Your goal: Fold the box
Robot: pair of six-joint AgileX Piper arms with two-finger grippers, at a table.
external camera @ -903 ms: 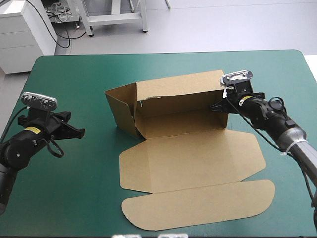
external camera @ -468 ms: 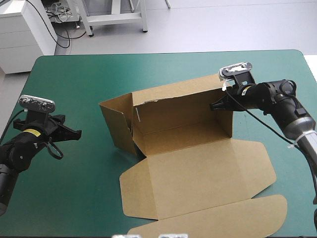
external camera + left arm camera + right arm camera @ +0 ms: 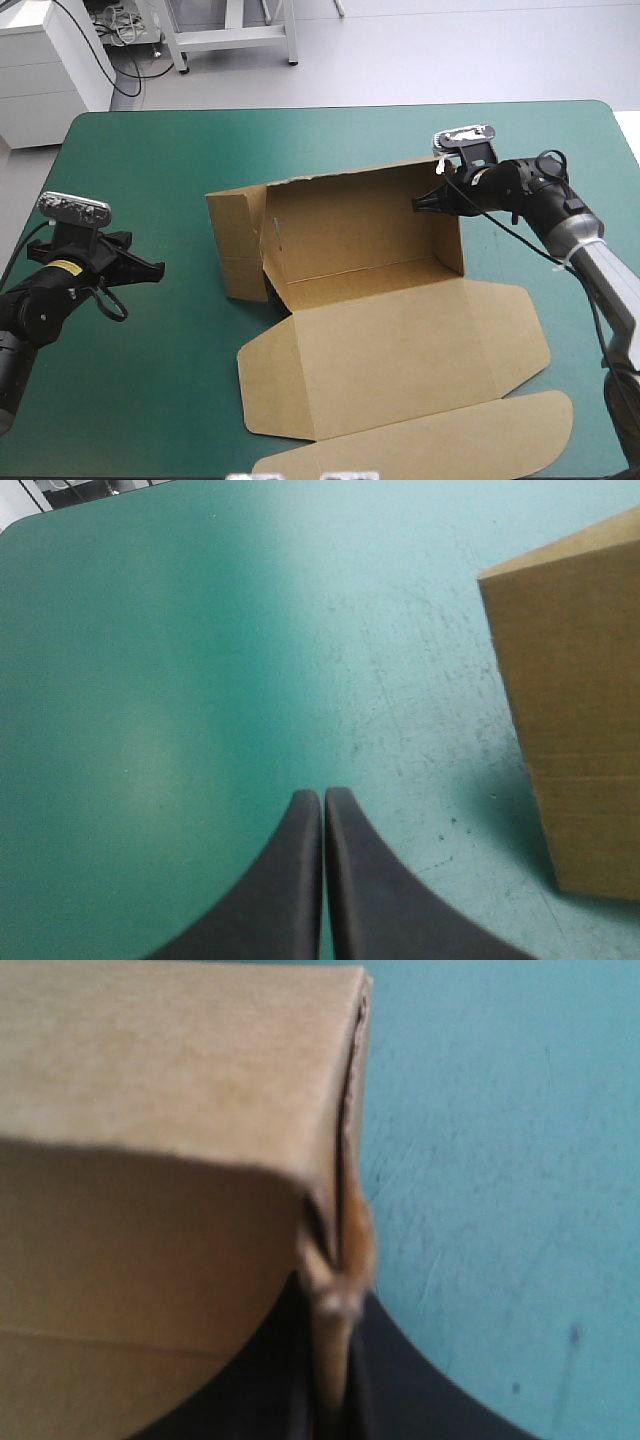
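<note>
box (image 3: 350, 225) wall clamped between right fingers (image 3: 425, 1390); left fingers (image 3: 285, 885) shut.

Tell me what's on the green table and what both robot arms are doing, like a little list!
Table: teal-green cover
Box: brown board, only partly folded
Back wall: raised
Front panels: lying flat on the table
Right end effector: shut on the back wall's right end
Left end effector: shut, holding nothing, left of the box and not touching it
</note>
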